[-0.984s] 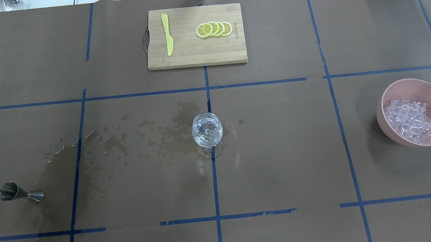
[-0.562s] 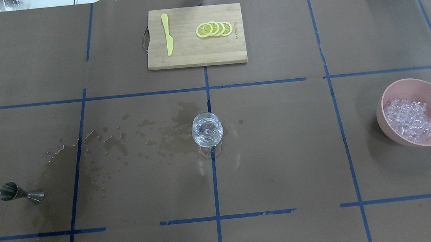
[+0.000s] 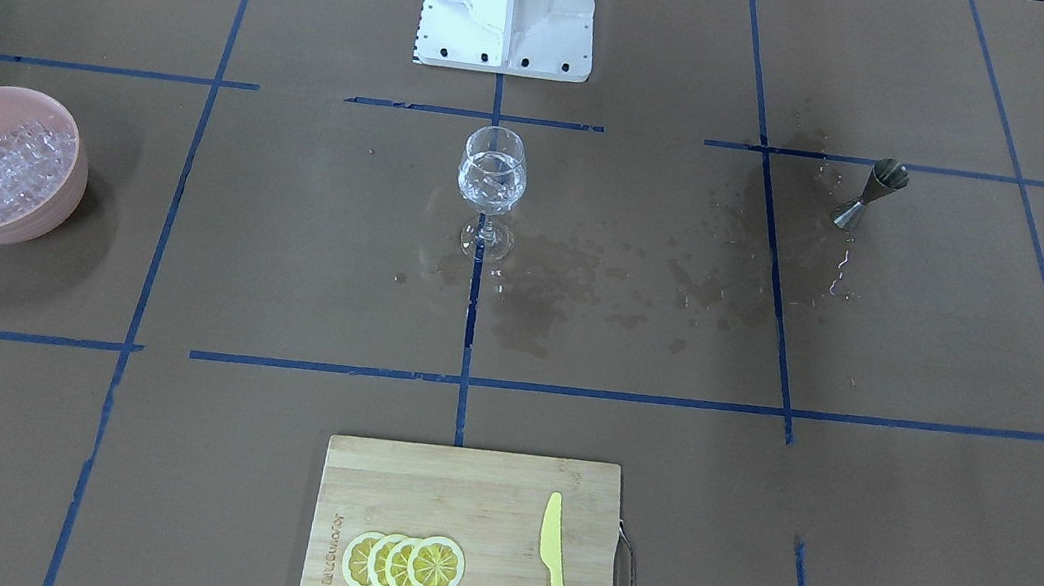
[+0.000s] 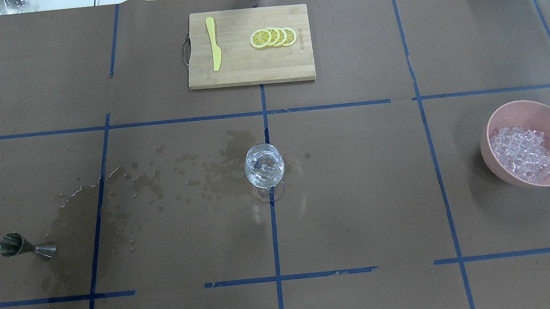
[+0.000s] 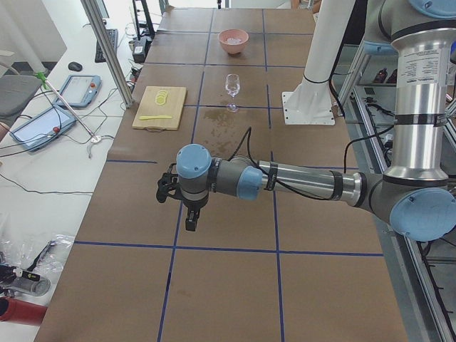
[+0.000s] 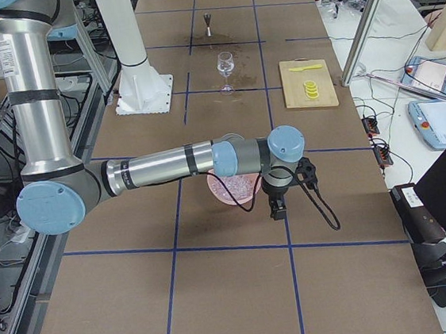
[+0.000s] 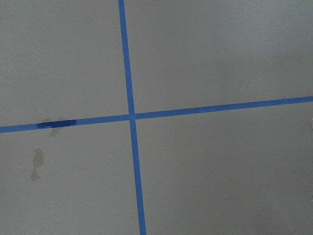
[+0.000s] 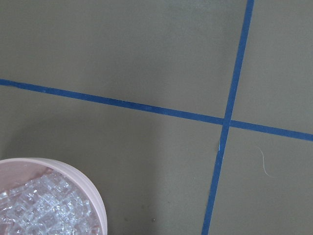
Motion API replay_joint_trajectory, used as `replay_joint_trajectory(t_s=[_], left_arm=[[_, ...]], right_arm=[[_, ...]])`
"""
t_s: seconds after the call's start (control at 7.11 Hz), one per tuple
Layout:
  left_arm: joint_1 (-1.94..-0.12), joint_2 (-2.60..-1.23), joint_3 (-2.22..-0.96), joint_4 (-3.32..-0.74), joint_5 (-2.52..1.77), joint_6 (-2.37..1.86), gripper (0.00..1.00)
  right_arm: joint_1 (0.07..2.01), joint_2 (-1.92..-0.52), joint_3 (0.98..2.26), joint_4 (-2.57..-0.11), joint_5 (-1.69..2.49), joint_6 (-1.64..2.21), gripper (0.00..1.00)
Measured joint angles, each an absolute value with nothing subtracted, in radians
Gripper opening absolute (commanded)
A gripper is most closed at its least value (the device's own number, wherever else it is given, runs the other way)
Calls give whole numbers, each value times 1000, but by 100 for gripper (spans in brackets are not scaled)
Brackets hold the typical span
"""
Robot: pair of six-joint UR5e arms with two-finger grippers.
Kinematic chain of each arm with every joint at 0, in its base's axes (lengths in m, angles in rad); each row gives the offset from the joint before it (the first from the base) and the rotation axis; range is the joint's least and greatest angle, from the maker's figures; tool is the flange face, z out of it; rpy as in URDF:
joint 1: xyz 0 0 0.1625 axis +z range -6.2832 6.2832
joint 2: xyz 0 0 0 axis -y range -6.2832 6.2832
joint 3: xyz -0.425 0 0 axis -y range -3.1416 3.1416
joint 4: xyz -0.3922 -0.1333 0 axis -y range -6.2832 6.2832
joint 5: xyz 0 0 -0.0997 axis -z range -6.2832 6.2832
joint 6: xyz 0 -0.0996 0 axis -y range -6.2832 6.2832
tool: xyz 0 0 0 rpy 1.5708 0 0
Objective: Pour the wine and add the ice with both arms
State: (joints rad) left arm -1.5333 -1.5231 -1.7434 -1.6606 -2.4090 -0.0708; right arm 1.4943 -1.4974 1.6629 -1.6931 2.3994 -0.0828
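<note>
Far across from me lies the bamboo cutting board (image 4: 250, 66), with a yellow knife (image 4: 214, 43) and four overlapping lemon slices (image 4: 273, 37) on it. Well nearer than the board, off to its left, a steel jigger (image 4: 25, 246) sits beside dark wet stains (image 4: 71, 217).

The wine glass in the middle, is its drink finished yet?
Pouring looks done: the wine glass holds clear liquid, and the jigger stands beside wet stains. Nothing seems in hand; the right gripper hangs near the bowl of ice, the left gripper over bare paper. Ice may be left: whether any is in the glass I cannot tell.
</note>
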Motion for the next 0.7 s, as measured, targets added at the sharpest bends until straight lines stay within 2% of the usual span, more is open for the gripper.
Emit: replay_joint_trajectory(t_s=[0.7], left_arm=[[-1536, -1521, -1738, -1660, -2404, -71, 100]], right_arm=[[1496, -1499, 1660, -1689, 2399, -85, 100]])
